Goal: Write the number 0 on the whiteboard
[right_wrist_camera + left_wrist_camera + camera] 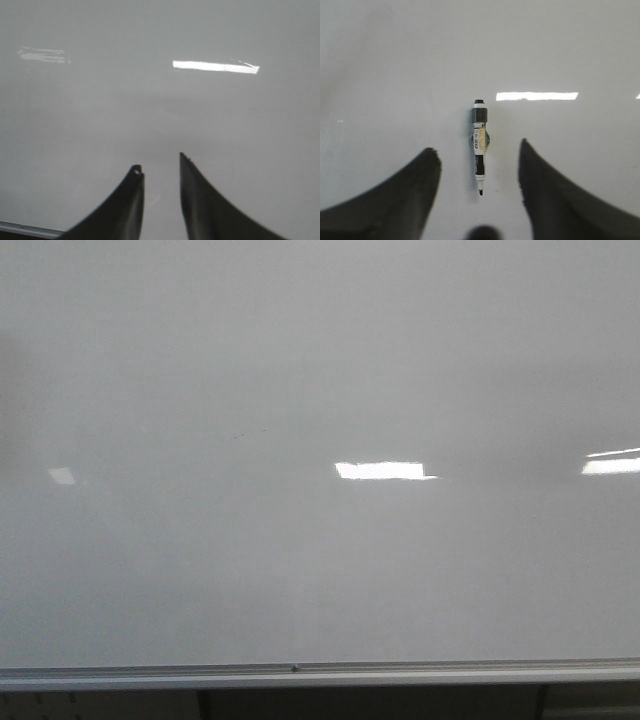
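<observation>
Blank whiteboard (320, 370), silver rail (300, 673) below, marker (479, 150) between spread left jaws

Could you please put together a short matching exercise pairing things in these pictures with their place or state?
Things:
1. marker
2. left gripper
3. right gripper
4. silver rail

Descriptions:
A. empty, fingers fairly close together
B. along the whiteboard's bottom edge
C. uncapped, on the white surface, seen between the two fingers
D. open wide, fingers either side of the marker, not touching it

Pairs: 1-C, 2-D, 3-A, 4-B
</observation>
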Motion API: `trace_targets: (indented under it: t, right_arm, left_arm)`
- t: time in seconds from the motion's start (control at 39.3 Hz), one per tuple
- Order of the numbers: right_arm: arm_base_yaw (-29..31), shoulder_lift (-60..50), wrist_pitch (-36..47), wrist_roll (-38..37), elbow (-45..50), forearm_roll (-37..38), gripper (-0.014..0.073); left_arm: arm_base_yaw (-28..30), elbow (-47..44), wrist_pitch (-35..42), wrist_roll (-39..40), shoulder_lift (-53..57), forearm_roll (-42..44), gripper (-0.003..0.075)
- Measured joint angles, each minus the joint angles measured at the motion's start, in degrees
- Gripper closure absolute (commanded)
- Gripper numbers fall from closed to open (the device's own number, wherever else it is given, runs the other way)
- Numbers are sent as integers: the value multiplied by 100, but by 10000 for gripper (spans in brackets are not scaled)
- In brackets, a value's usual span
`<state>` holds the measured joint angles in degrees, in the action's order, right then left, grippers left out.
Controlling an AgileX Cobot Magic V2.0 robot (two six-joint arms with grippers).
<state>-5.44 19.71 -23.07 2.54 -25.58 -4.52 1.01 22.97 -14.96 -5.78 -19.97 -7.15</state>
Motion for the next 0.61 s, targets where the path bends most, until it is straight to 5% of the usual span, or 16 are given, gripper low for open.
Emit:
trace_targets:
  t: [0.38,0.61]
  right_arm:
    - [0,0,0,0,-13,0,138]
    - [0,0,0,0,-13,0,138]
  left_arm:
    - [0,-32,36,0,-113,13,41]
    - [0,111,108,0,-1369,36,41]
